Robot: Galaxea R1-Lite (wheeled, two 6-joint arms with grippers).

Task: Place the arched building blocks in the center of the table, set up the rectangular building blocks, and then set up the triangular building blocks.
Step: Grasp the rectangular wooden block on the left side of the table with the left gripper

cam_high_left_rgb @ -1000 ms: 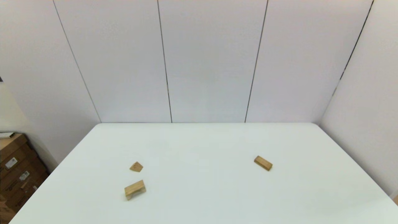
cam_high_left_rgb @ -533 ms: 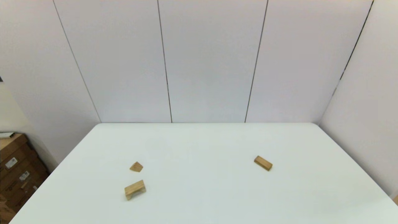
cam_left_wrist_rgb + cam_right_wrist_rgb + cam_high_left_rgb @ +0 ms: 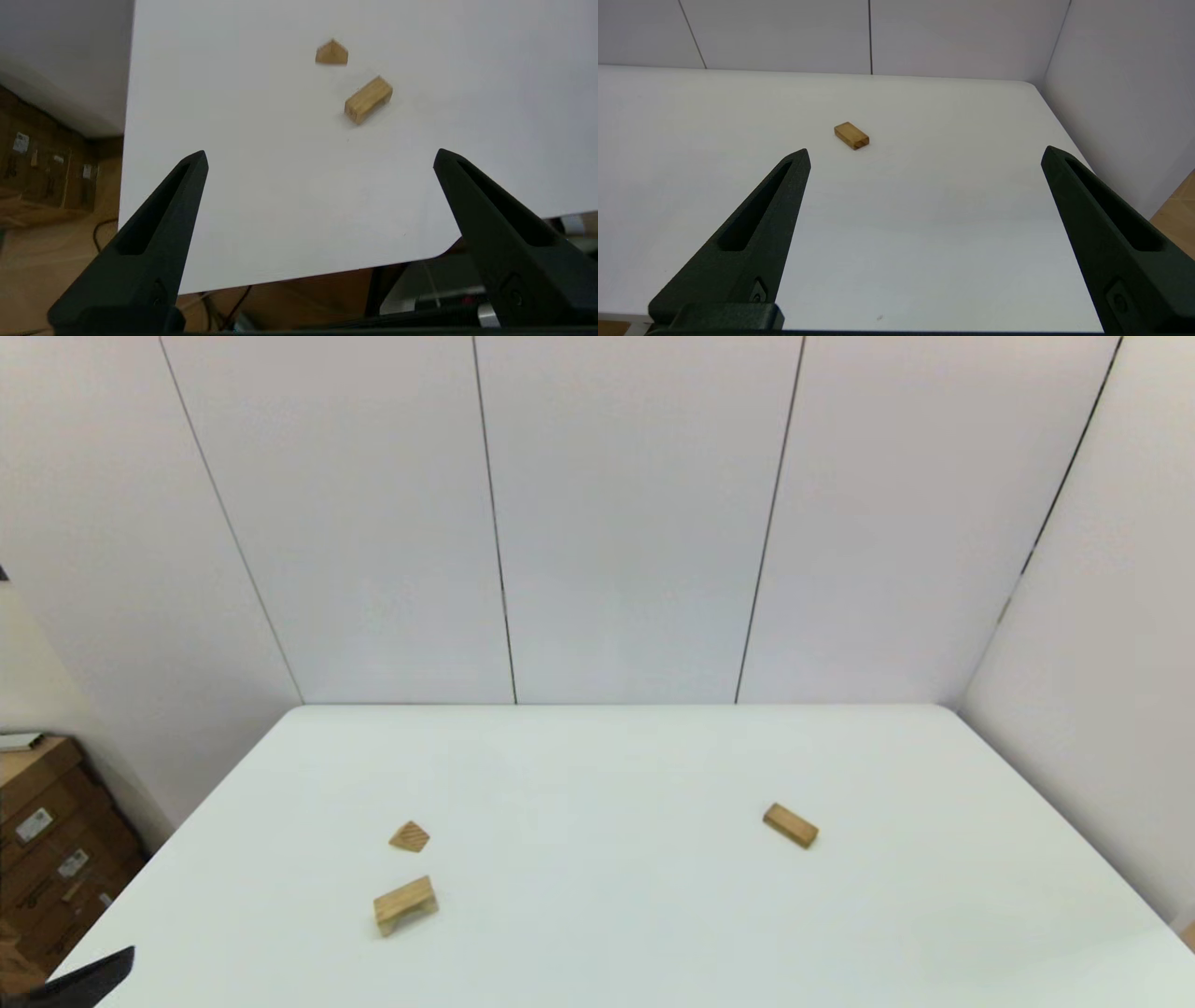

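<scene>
Pale wall panels (image 3: 635,523) with thin dark vertical seams rise behind the white counter (image 3: 607,756). At the left, stacked cardboard boxes (image 3: 51,859) bearing small labels stand on a brown floor (image 3: 42,275).

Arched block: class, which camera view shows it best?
Left wrist view: the arched block looks largest there, past the open left gripper. Head view shows it smaller, notch visible. Right wrist view misses it.
</scene>
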